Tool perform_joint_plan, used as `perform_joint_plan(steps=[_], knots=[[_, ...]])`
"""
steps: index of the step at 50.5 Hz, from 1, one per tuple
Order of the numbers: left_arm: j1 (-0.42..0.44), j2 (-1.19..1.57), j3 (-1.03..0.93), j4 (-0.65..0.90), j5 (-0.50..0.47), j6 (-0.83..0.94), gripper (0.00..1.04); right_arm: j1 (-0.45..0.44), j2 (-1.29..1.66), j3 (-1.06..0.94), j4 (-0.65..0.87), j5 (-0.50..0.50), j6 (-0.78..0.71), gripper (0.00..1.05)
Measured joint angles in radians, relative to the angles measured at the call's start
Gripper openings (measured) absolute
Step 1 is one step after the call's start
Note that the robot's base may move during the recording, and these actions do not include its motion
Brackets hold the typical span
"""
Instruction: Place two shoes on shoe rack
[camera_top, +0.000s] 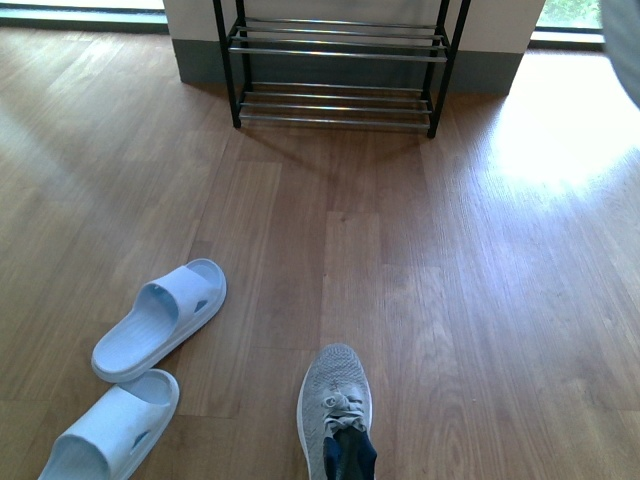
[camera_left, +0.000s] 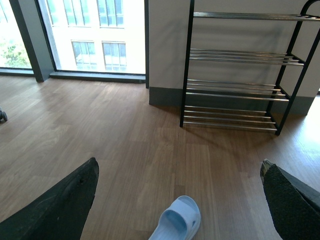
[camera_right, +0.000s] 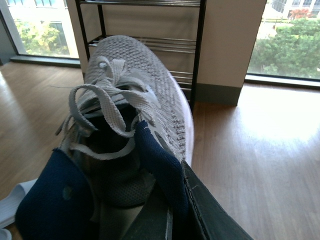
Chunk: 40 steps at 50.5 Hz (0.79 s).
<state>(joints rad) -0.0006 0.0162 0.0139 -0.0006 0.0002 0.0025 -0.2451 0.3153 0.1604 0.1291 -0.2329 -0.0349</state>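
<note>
Right gripper (camera_right: 172, 217): fingers look clamped on the navy collar of the grey sneaker (camera_right: 142, 75), which is lifted, just a blurred bit of it showing at the top right edge of the front view. It's a thin collar hold, so the shoe could sag or slip out on the carry. Left gripper (camera_left: 178, 170): fingers wide apart, empty. Blue slippers (camera_top: 160, 315), lower left, could get nudged. Second sneaker on the floor, bottom centre in the front view. Shoe rack (camera_top: 338, 60), top centre, well apart; its thin bars could snag the sole or tip the shoe.
</note>
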Motion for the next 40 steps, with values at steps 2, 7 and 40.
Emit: perform_joint_plan(steps=[2, 7, 40], knots=[[0.0, 0.0, 0.0, 0.0, 0.0, 0.0, 0.95, 0.025, -0.014, -0.018, 0.0, 0.018, 0.01, 0.01], [0.0, 0.0, 0.0, 0.0, 0.0, 0.0, 0.95, 0.078, -0.051, -0.058, -0.006, 0.063, 0.016, 0.01], [0.0, 0.0, 0.0, 0.0, 0.0, 0.0, 0.95, 0.243, -0.101, -0.086, -0.02, 0.236, 0.02, 0.01]])
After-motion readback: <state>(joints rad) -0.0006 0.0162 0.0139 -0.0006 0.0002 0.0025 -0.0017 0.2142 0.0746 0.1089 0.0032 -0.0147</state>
